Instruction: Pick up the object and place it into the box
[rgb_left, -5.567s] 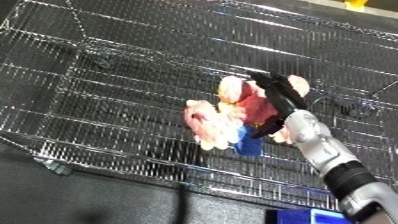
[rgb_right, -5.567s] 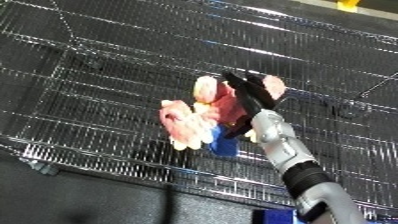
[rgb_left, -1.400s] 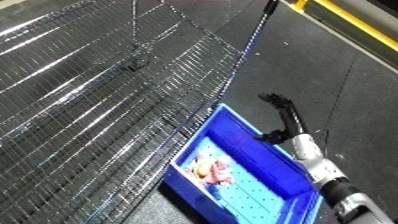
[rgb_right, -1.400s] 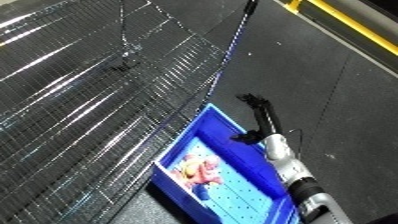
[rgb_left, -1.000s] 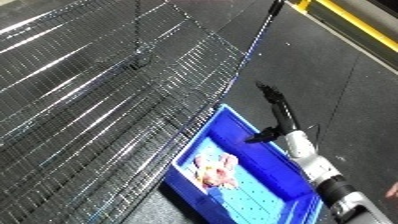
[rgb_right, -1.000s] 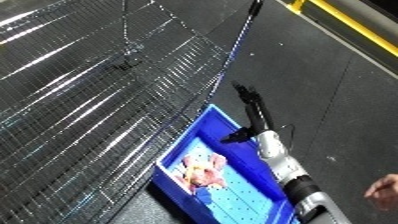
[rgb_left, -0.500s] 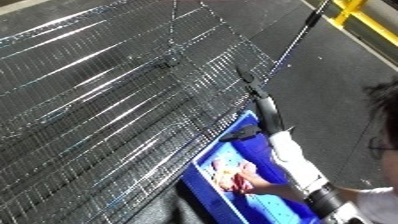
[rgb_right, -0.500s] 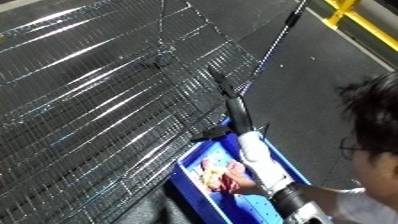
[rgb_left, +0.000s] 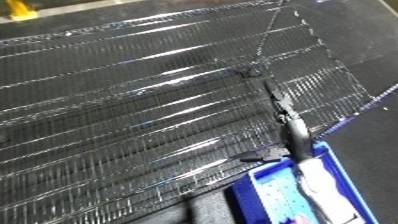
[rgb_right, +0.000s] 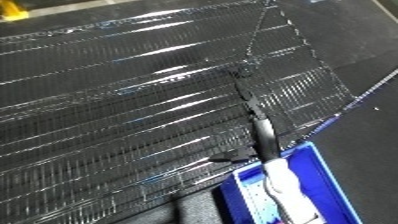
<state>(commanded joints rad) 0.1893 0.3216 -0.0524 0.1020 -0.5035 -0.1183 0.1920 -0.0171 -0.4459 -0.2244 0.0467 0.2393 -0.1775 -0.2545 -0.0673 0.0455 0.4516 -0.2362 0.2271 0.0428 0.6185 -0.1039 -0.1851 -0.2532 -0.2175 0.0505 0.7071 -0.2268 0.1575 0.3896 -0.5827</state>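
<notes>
The blue bin (rgb_left: 263, 176) sits at the lower right, cut off by the picture's edge. The stuffed toy shows only as a small pink-red bit in the bin at the bottom edge; the rest of the bin's visible floor is bare blue. My right forearm (rgb_right: 279, 186) rises out of the lower edge across the bin. Its black right hand (rgb_left: 282, 106) reaches past the bin's far rim, over the wire mesh surface (rgb_left: 133, 100). The fingers look straight and hold nothing. My left hand is out of sight.
The wire mesh surface fills most of both views and slopes from upper right to lower left. Its right edge (rgb_left: 355, 90) borders dark floor. A yellow object (rgb_right: 11, 10) stands at the top left corner.
The camera has swung left, so the mesh now fills the picture and the bin has slid to the lower right corner. The toy in the bin has nearly left the view, and the person has left it.
</notes>
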